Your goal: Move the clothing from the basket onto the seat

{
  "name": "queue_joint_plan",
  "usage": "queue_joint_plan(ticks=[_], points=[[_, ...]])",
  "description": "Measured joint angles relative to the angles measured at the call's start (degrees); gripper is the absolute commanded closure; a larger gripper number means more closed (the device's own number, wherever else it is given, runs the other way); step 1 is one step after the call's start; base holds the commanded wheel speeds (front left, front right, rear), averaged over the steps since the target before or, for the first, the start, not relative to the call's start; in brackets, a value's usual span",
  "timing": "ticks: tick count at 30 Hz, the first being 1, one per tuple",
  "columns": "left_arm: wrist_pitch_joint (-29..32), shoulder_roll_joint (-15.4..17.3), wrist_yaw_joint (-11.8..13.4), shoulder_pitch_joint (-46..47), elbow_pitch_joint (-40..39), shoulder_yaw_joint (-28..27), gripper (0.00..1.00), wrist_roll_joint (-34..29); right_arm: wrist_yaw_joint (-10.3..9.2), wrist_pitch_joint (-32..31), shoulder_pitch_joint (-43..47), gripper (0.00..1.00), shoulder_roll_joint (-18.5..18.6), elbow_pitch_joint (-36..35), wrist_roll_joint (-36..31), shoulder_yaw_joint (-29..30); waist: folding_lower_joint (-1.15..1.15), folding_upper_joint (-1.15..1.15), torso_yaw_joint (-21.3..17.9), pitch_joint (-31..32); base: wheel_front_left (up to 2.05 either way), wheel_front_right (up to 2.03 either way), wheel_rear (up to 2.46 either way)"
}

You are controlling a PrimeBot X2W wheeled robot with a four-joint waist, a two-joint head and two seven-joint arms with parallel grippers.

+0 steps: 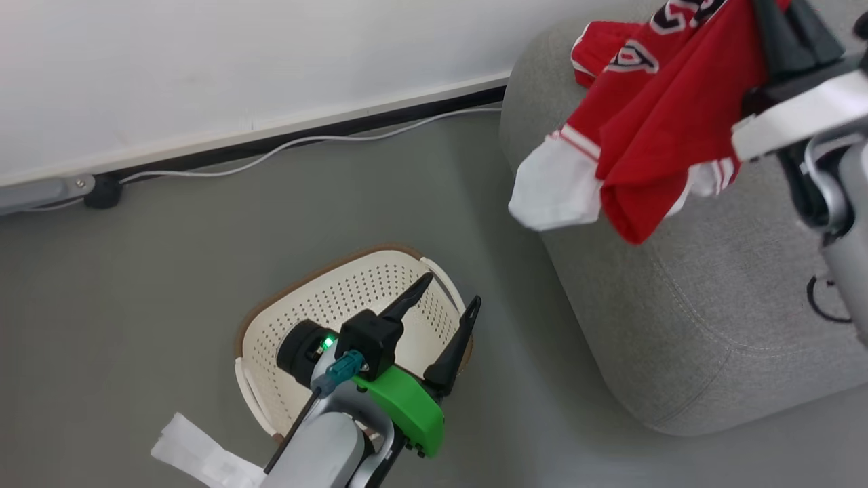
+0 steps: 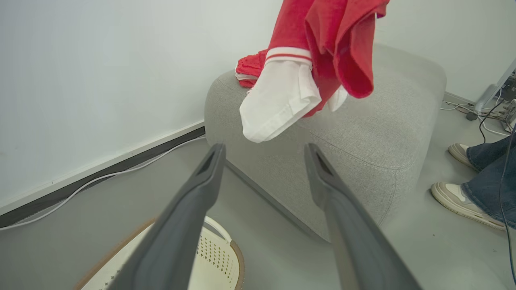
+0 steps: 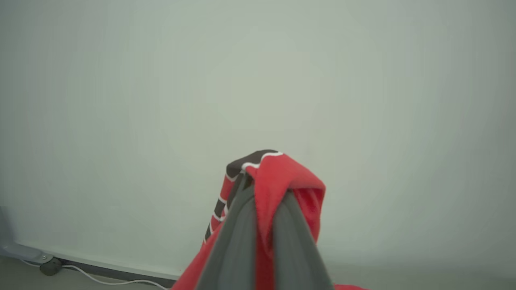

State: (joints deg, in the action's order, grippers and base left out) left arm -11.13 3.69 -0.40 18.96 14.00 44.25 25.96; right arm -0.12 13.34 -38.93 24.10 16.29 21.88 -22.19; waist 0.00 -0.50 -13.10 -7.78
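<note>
A red jersey [image 1: 664, 115] with white sleeves and navy-and-white lettering hangs above the grey sofa [image 1: 712, 305], pinched in my right gripper [image 1: 780, 20], which is shut on it. The right wrist view has the red cloth [image 3: 278, 181] squeezed between its two fingers. A second red garment [image 1: 600, 44] lies on the sofa's far corner. The cream basket [image 1: 291, 325] stands on the floor below my left gripper [image 1: 451, 291], which is open with nothing in it. In the left wrist view the jersey's white sleeve [image 2: 278, 100] dangles over the sofa [image 2: 363, 145], and the basket's rim [image 2: 238, 257] shows beneath the open left gripper [image 2: 264, 151].
A white wall with a dark skirting and a white cable [image 1: 305, 142] runs behind. White paper [image 1: 203, 454] lies on the floor by the basket. A person's feet [image 2: 459, 193] in pale shoes stand right of the sofa, near cables [image 2: 487, 108].
</note>
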Motion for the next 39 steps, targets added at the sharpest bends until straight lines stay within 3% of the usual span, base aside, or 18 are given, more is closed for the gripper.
queue_joint_plan(ticks=[7,19,25,32,39], points=[[0.5,1.0,0.4,3.0,-1.7,-0.9,0.0,-1.6,0.01,-3.6,-12.7,1.0,2.1,0.4,1.0,4.0,0.0,0.0,1.7,-4.4,0.0,0.0,0.0],[0.5,2.4,0.4,8.0,-6.0,-2.5,0.0,-3.0,-1.04,-10.6,-27.6,1.0,10.8,5.4,0.3,8.9,0.0,0.0,5.7,-12.2,0.0,0.0,0.0],[0.5,3.2,0.4,9.0,-7.0,-3.2,0.0,-3.2,-1.11,-11.6,-29.3,1.0,12.8,7.9,-0.7,9.6,0.01,0.0,7.3,-15.4,0.0,0.0,0.0],[0.5,4.4,0.4,9.6,-7.3,-3.3,0.0,-3.5,-3.47,-10.9,-31.1,1.0,14.1,11.6,-0.7,12.9,0.0,0.0,8.6,-19.1,0.0,0.0,0.0],[1.5,5.0,0.4,9.9,-7.7,-3.1,0.0,-3.6,-4.63,-9.6,-28.2,1.0,14.6,18.1,0.7,15.8,0.01,0.0,8.7,-21.3,0.0,0.0,0.0]])
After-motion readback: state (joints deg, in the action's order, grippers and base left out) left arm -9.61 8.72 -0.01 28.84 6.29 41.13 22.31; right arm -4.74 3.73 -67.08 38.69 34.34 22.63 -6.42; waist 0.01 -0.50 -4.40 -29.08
